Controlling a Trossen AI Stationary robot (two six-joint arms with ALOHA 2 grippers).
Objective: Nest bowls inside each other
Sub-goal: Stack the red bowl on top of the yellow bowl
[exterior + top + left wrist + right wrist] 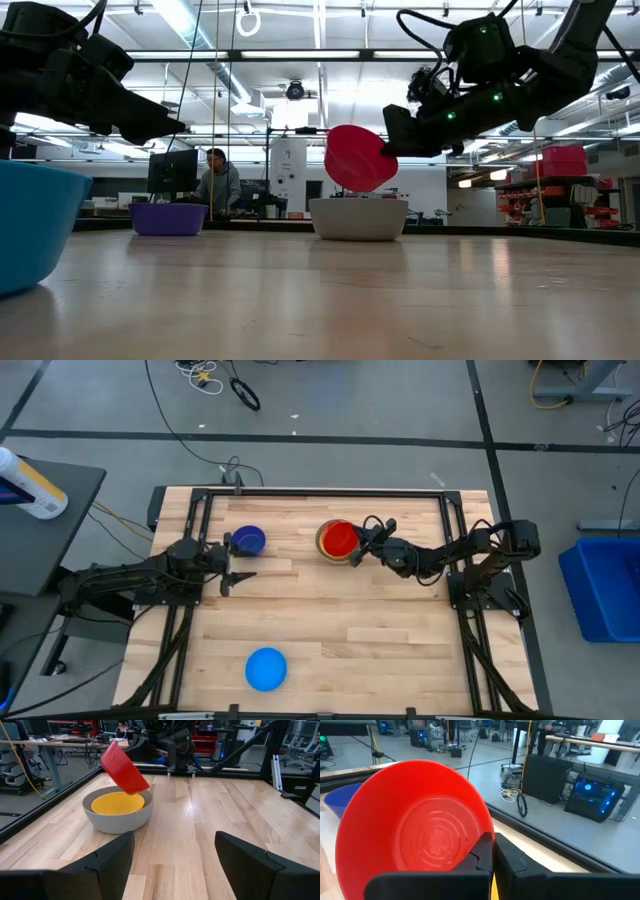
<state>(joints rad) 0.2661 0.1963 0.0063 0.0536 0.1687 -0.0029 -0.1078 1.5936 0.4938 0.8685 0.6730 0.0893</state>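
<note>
A red bowl (pixel 360 158) hangs tilted just above a grey bowl (pixel 117 817) that has a yellow bowl (pixel 118 802) nested inside; my right gripper (pixel 358 551) is shut on the red one. The grey bowl stands on its base at the table's far middle. A dark blue bowl (pixel 248 541) stands at the far left. A light blue bowl (pixel 266 668) stands near the front edge. My left gripper (pixel 238 558) waits open at the left, beside the dark blue bowl, with nothing between its fingers. My right gripper holds the red bowl by its rim (pixel 487 831), on the side toward the table's right edge. One finger (pixel 479 851) is inside the bowl and the other outside. The fingers come nearly level from the right. The bowl is lifted clear and tilted, its opening facing the gripper.
A black frame (pixel 320 491) runs along the table's far edge and sides. Bare wood lies between the grey bowl and the light blue bowl. A person (pixel 216 182) sits at a desk in the room beyond the table.
</note>
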